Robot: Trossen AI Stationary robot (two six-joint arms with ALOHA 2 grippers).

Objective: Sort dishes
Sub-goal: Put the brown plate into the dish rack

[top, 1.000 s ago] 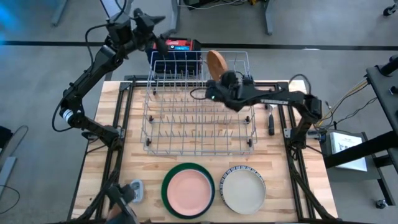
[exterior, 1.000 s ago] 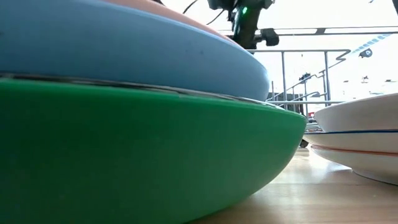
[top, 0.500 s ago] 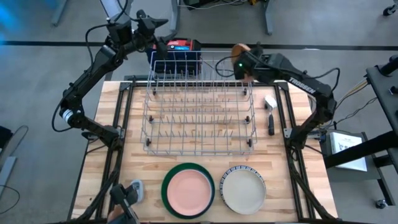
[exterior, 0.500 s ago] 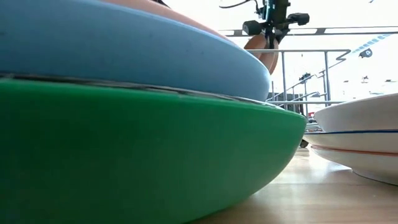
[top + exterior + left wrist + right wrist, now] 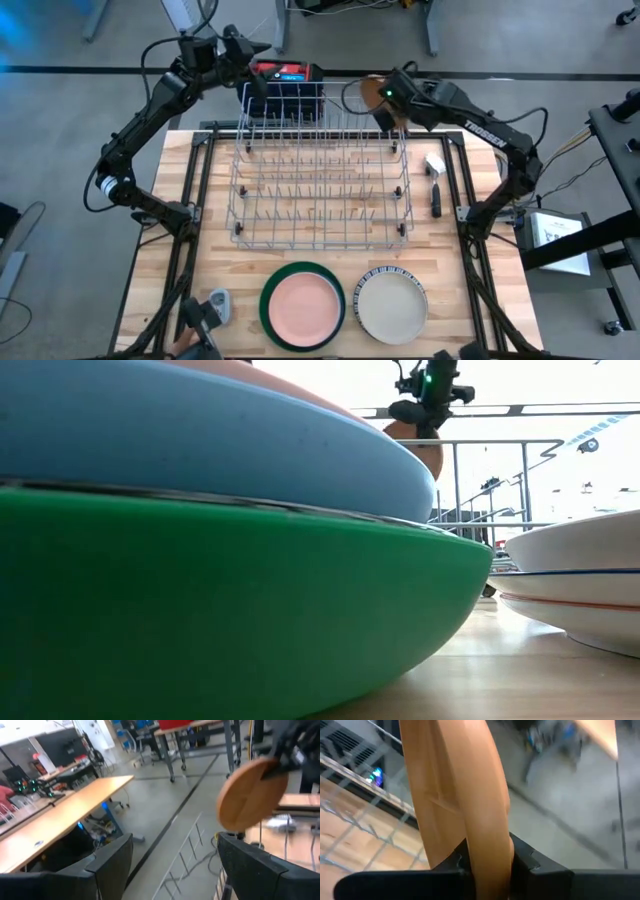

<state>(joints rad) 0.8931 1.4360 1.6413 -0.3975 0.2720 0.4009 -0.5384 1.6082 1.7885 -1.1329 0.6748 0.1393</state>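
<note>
A tan round plate hangs in the air beyond the far right corner of the silver wire rack, with my right gripper shut on it. In the low view the plate hangs below that gripper. My left gripper is open and holds nothing, high up beyond the rack's far left corner, facing the plate. At the near edge a pink plate lies in a green one, and a cream plate lies in a striped one. My right gripper pinches the tan plate's rim between its two fingers, one on each face. The fingers slant down at it from above. The plate stands on edge below them, lifted clear of the rack and the table.
A small grey gadget lies at the near left. A dark-handled tool lies right of the rack. A red and black box sits behind the rack's far edge. In the low view, stacked plates and white bowls fill the foreground.
My right gripper has carried the tan plate up from over the rack's far middle toward the far right corner. It has rolled on the way, so the plate now shows more edge-on from above. Over the last half second it has moved a little.
</note>
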